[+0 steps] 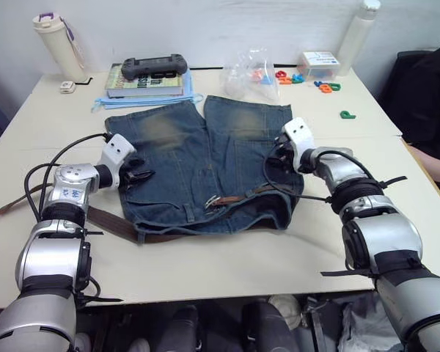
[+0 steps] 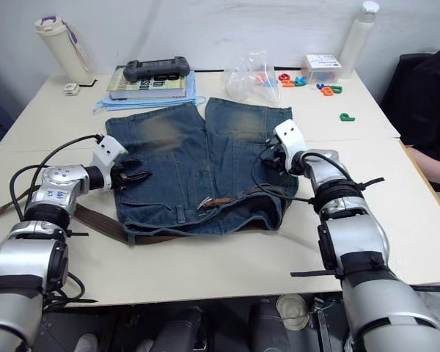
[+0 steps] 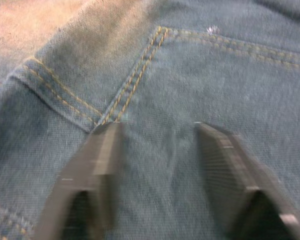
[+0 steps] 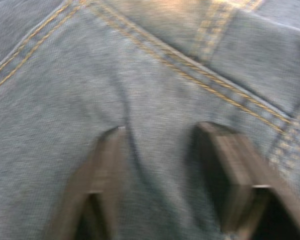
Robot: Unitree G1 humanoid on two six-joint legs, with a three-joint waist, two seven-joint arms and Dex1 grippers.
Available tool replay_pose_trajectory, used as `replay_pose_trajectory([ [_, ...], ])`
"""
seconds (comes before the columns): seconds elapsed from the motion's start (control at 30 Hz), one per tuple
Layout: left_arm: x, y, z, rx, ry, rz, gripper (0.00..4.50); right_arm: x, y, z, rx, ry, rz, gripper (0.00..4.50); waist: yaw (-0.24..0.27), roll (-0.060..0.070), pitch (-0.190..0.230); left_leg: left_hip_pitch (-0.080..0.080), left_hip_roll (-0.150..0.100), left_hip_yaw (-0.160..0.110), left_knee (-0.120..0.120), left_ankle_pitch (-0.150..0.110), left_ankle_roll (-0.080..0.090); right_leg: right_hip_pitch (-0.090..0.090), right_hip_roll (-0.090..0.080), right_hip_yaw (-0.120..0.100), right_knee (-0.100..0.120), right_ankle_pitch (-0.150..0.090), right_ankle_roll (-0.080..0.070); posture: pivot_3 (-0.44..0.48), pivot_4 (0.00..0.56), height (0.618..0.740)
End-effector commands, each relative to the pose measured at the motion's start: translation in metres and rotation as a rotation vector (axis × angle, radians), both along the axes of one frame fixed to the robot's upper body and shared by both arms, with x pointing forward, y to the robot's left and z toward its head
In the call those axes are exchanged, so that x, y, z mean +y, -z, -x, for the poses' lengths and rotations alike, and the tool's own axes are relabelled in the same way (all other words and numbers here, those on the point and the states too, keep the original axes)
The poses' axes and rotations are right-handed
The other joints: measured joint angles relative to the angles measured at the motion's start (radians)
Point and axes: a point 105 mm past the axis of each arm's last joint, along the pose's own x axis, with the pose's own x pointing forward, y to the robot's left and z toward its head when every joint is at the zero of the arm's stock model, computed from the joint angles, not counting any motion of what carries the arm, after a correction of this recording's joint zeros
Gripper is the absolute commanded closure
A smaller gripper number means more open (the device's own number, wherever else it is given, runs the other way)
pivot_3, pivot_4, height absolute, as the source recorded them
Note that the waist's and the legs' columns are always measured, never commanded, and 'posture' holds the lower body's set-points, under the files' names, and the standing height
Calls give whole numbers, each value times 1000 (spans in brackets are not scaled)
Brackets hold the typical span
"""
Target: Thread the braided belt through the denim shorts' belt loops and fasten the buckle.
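Observation:
The denim shorts (image 1: 205, 158) lie flat on the table, waistband toward me and faded legs pointing away. The braided belt (image 1: 106, 220) runs from the table's left side along the waistband. Its buckle (image 1: 214, 199) rests on the denim near the middle of the waist. A belt loop (image 1: 188, 213) shows on the waistband. My left gripper (image 1: 137, 178) is at the shorts' left edge. It is open, with its fingertips (image 3: 110, 135) just over the denim by a seam. My right gripper (image 1: 275, 163) is at the shorts' right edge, open, and its fingers (image 4: 217, 145) are just over the fabric.
At the back left, a book (image 1: 143, 82) with a black device on it lies beside a cream bottle (image 1: 59, 45). A clear plastic bag (image 1: 246, 73), coloured letters (image 1: 326, 86), a small box (image 1: 319, 64) and a white bottle (image 1: 358, 37) stand at the back right. A person in black (image 1: 429, 95) sits at the right.

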Motion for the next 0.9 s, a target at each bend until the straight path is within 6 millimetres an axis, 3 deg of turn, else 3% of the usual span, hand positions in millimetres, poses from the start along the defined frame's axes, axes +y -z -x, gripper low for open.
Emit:
replay_pose_trajectory([
  [0.03,-1,-52,6,-134,74,104,331,-1,-61,4,-157,-50,-56,52,-3,0,3,-3,0,0,0,1,0,-2,0,0,0,0,0,0,150,667],
  [0.1,-2,-64,17,-162,104,136,331,2,-72,17,-181,-89,-82,52,-7,1,3,-10,0,0,0,2,-1,-9,1,0,0,0,0,0,150,667],
  [0.3,-5,-87,55,-218,95,227,331,16,-93,67,-257,-182,-140,52,-7,2,4,-9,1,-2,-2,2,-1,-7,1,0,-4,0,0,0,150,667],
  [0.47,0,-98,79,-262,7,353,331,23,-90,97,-311,-217,-139,52,5,2,5,-8,0,-3,-1,3,1,-5,1,0,-8,1,1,0,150,667],
  [0.53,8,-102,85,-292,-58,401,331,23,-85,106,-328,-220,-130,52,7,2,5,-1,0,-3,-3,3,1,2,1,0,-10,1,1,0,150,667],
  [0.63,19,-100,92,-327,-148,433,331,17,-77,114,-342,-205,-118,52,12,2,6,10,0,-3,-10,2,3,14,1,0,-18,1,1,0,150,667],
  [0.9,42,-85,109,-401,-397,487,331,-5,-60,117,-344,-25,-150,52,25,0,7,20,0,-1,-14,2,3,22,1,1,-21,2,2,0,150,667],
])
